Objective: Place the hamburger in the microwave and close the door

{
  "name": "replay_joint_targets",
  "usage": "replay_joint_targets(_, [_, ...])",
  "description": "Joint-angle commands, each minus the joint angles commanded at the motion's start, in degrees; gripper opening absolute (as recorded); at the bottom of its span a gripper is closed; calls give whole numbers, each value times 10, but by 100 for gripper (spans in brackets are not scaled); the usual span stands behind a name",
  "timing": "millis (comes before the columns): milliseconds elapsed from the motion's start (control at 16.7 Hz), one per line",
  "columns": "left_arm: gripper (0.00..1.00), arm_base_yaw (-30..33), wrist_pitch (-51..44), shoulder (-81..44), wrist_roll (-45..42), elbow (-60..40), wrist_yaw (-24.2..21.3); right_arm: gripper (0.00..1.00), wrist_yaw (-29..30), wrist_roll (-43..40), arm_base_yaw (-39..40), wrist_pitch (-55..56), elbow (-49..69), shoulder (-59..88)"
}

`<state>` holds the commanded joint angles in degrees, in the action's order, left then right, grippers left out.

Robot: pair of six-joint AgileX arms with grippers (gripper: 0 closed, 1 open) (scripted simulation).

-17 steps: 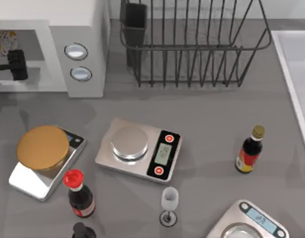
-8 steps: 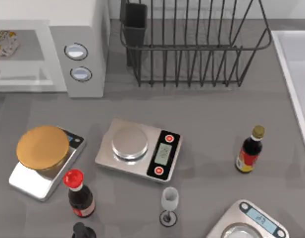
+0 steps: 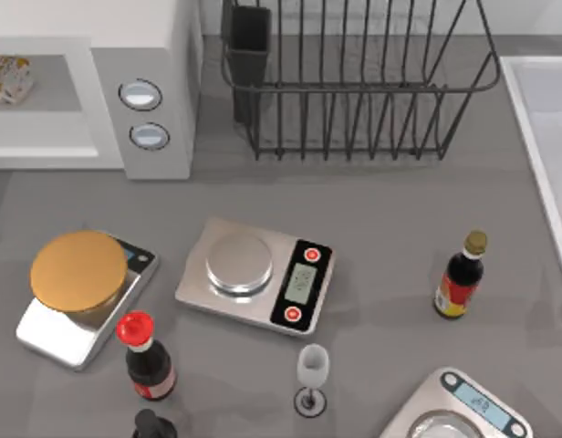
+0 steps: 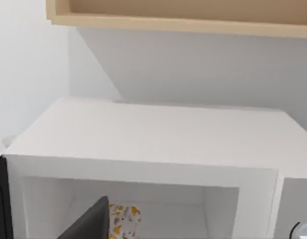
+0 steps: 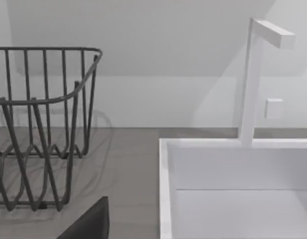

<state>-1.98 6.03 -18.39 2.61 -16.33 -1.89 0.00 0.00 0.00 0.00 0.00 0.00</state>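
Hamburger (image 3: 9, 78) (image 4: 124, 220) unmoved inside microwave (image 3: 162, 36); left-wrist view shows shelf (image 4: 183, 17).

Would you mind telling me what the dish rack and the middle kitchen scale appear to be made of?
The dish rack looks like dark coated metal wire: thin, evenly bent rods with a matt grey-black finish. The middle scale seems to be brushed or polished metal, judging by its silvery sheen and reflective round pan, with a glossy black control strip that is probably plastic.

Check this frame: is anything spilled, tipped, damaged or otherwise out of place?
Nothing stands out. The hamburger sits inside the microwave; the bottles, the glass and the scales on the table all stand upright, with no spill.
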Motion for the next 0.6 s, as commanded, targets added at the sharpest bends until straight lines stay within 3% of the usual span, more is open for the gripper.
replay_joint_targets(300, [100, 17, -48, 160, -21, 139, 16, 100, 0, 0, 0, 0, 0, 0])
replay_joint_targets(600, [100, 20, -60, 184, -26, 163, 19, 100, 0, 0, 0, 0, 0, 0])
